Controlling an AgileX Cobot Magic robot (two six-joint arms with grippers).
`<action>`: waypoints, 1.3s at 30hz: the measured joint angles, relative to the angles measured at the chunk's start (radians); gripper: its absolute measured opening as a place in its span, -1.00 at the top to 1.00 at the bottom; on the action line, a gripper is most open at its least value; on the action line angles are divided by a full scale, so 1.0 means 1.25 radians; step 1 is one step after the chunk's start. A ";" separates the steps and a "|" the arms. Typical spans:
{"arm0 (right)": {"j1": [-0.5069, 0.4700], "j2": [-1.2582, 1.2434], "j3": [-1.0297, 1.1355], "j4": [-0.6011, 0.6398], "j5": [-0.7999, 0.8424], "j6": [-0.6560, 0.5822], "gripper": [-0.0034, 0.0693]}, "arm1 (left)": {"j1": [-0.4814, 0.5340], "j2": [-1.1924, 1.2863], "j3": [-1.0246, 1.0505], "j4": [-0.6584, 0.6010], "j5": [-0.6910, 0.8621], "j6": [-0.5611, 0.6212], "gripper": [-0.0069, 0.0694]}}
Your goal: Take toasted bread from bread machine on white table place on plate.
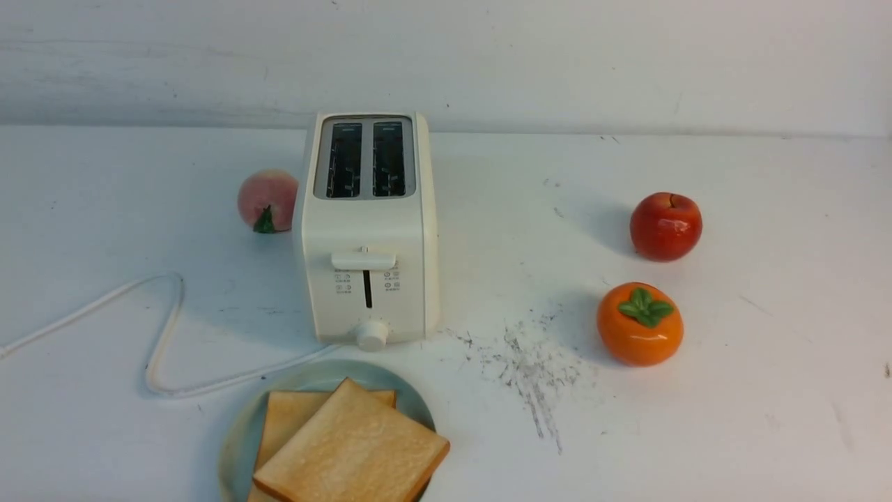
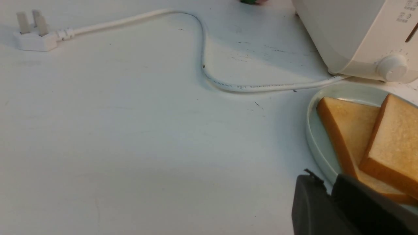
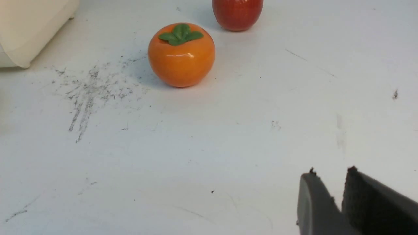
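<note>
Looking forward from between the two arms, you are seeing the bread machine [image 1: 368,230] standing upright on the white table [image 1: 732,390], and both of its top slots are showing dark and empty. Just in front of it, the plate [image 1: 240,436] is carrying both slices of toasted bread [image 1: 352,450]; one slice is lying flat on the glaze and the second is resting partly on top of it, turned at an angle. So the lifting and placing are looking done, and nothing seems left to do.

Neither arm is showing in the forward view. In the left wrist view, the left gripper [image 2: 328,192] is hanging near the plate's rim with its dark fingers nearly pressed together, a thin gap between them, and it is pinching nothing. In the right wrist view, the right gripper [image 3: 328,192] is hovering over bare table, its fingers parted by a narrow gap, also empty.

Around the toaster, a peach [image 1: 267,200] is sitting just beside its left flank, while an apple [image 1: 665,226] and a persimmon [image 1: 640,323] are sitting well apart on the right. The white cord [image 1: 164,328] is looping away leftward to an unplugged plug [image 2: 32,34].
</note>
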 joint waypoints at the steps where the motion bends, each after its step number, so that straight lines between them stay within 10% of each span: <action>1: 0.000 0.000 0.000 0.000 0.000 0.000 0.50 | 0.000 0.000 0.000 0.000 0.000 0.000 0.58; 39: 0.000 0.000 0.000 -0.001 0.001 0.000 0.40 | 0.000 0.000 0.000 0.000 0.000 0.000 0.52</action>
